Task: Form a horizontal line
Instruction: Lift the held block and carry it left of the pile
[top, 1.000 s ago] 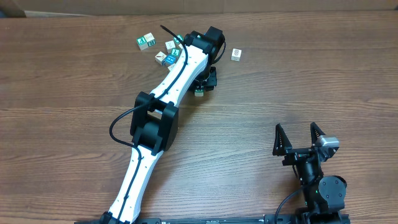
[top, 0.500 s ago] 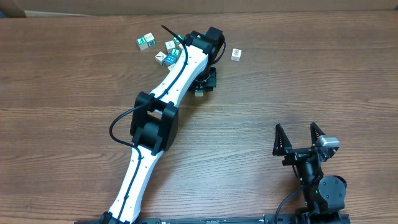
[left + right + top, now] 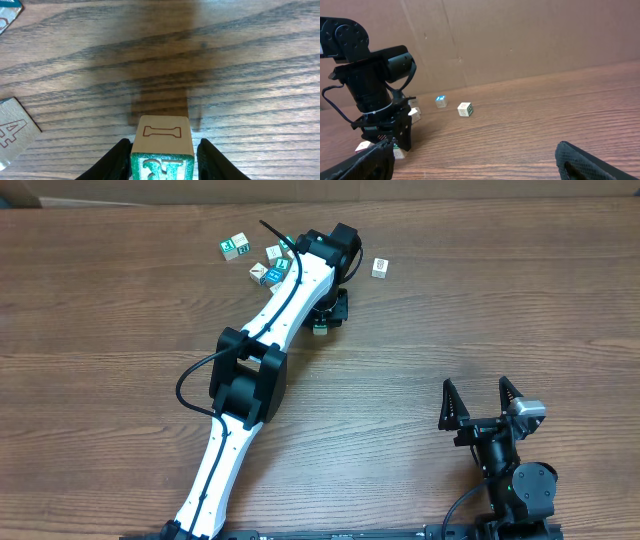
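- Alphabet cube (image 3: 162, 147), pale wood with a red outlined "I" on top and a green-printed front face, sits between the still-open jaws of the left gripper (image 3: 162, 162); in the overhead view it shows as a small green-edged block (image 3: 320, 328) under the arm's wrist, on the desk (image 3: 450, 310).
- Dark shadow directly beyond the cube in the left wrist view suggests it rests on bare wood, probably to be gripped and set down as one member of the row.
- Loose cubes (image 3: 262, 260) lie clustered just left of the left arm (image 3: 270, 330); a single pale cube (image 3: 380, 268) rests apart to its right. No row of cubes is visible yet, so the line appears barely begun.
- Neighbouring block (image 3: 12, 131) with a red "4"-like mark lies to the left in the wrist view, clear of the cube between the jaws.
- Right gripper (image 3: 484, 402) idles near the desk's front edge, jaws spread and empty, well apart from every cube, presumably parked to leave the work area free.
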